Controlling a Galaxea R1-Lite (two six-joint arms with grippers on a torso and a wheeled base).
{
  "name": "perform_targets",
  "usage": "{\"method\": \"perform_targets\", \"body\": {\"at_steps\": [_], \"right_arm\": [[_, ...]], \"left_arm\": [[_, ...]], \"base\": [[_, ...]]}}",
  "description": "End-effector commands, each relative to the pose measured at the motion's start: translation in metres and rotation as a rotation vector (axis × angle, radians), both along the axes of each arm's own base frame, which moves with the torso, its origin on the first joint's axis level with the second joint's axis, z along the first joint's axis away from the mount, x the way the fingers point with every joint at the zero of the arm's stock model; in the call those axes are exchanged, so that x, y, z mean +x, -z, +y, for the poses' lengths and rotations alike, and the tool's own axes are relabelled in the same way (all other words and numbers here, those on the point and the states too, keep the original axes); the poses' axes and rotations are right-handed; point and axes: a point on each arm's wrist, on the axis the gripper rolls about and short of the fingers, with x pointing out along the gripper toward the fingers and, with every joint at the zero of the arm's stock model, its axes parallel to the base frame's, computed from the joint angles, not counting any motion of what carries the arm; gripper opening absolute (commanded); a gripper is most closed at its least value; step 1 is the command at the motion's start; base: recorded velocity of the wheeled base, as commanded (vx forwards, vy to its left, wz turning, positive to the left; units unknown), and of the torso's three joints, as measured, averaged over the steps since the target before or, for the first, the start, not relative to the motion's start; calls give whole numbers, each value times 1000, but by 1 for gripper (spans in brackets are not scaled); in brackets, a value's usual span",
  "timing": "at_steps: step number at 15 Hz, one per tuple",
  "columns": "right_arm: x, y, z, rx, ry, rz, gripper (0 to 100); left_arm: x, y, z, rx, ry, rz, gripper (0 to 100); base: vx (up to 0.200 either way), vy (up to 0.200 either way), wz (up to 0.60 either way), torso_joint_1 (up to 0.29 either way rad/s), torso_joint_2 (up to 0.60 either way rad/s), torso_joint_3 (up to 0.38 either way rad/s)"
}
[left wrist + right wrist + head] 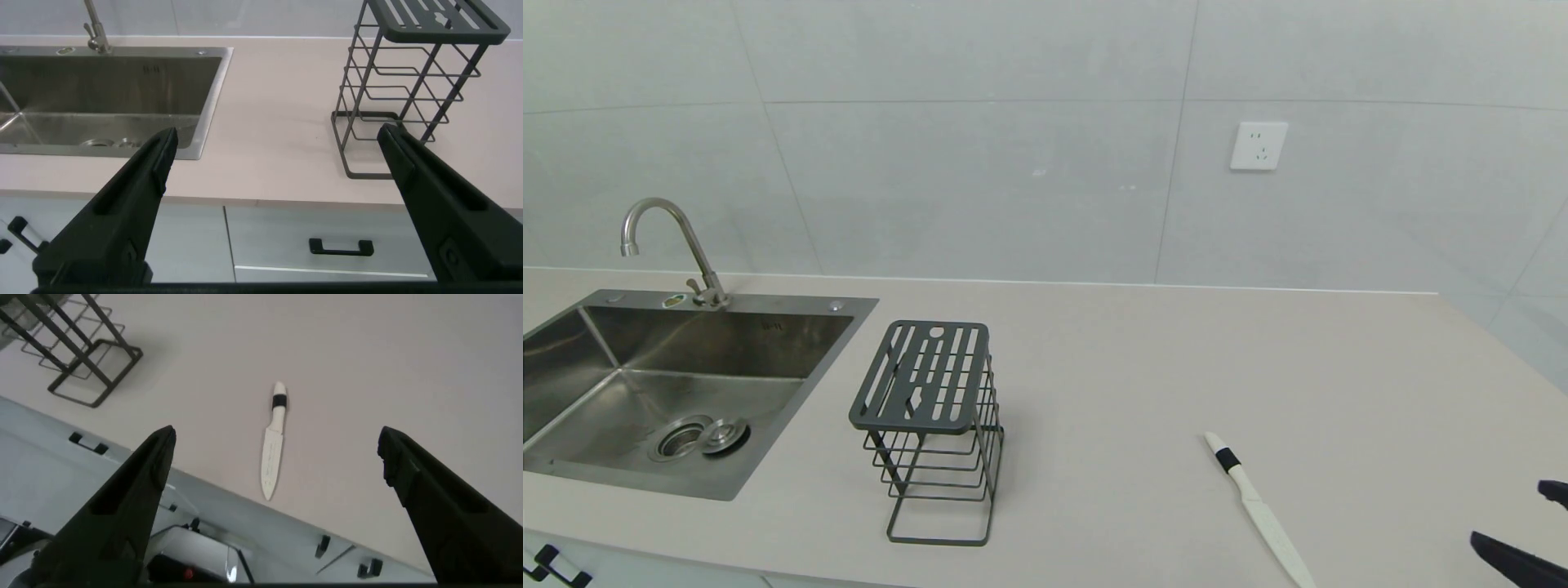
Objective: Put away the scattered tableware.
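A white knife (1254, 508) with a black band on its handle lies flat on the counter (1176, 367), well to the right of a dark wire rack (927, 425). Its handle points toward the wall and its blade toward the counter's front edge. In the head view the blade tip is cut off by the picture's lower border, while the right wrist view takes in the whole knife (274, 441). The right hand (276, 434) hangs above it with its fingers spread wide and nothing between them. The knife is framed in the gap but lies apart from both fingers. From the head camera this hand (1507, 513) is mostly cut off at the lower right corner. The left hand (278, 131) is also spread wide and empty. It sits out in front of the counter's edge, above a drawer handle (341, 245), and faces the stretch between the sink (214, 98) and the rack (417, 98). The rack stands upright with a slotted plate on top, just right of the sink (768, 304), whose left part runs out of the head view. A faucet (670, 245) rises behind the basin, and an outlet (1258, 145) sits on the wall.
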Motion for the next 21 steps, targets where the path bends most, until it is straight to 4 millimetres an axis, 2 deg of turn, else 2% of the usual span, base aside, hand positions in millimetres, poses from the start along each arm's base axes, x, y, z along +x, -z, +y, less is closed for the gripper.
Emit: {"method": "perform_targets", "body": {"at_steps": [1, 5, 8, 10, 12, 16, 21], "right_arm": [[22, 9, 1, -17, -3, 126, 100], [40, 17, 5, -37, -25, 225, 100], [68, 36, 12, -55, -62, 326, 100], [91, 43, 23, -123, -132, 304, 100], [100, 52, 44, -174, -229, 316, 100], [122, 75, 66, -281, -217, 419, 100], [140, 89, 77, -258, -111, 439, 100]], "left_arm": [[0, 0, 0, -1, 0, 1, 100], [0, 0, 0, 2, -2, 1, 100], [0, 0, 0, -1, 0, 1, 100], [0, 0, 0, -1, -2, 1, 100], [0, 0, 0, -1, -2, 1, 100], [0, 0, 0, -1, 0, 1, 100], [0, 0, 0, -1, -2, 1, 100]], "base": [[0, 0, 0, 0, 0, 0], [0, 0, 0, 0, 0, 0], [0, 0, 0, 0, 0, 0], [0, 0, 0, 0, 0, 0], [0, 0, 0, 0, 0, 0], [0, 0, 0, 0, 0, 0], [0, 0, 0, 0, 0, 0]]}}
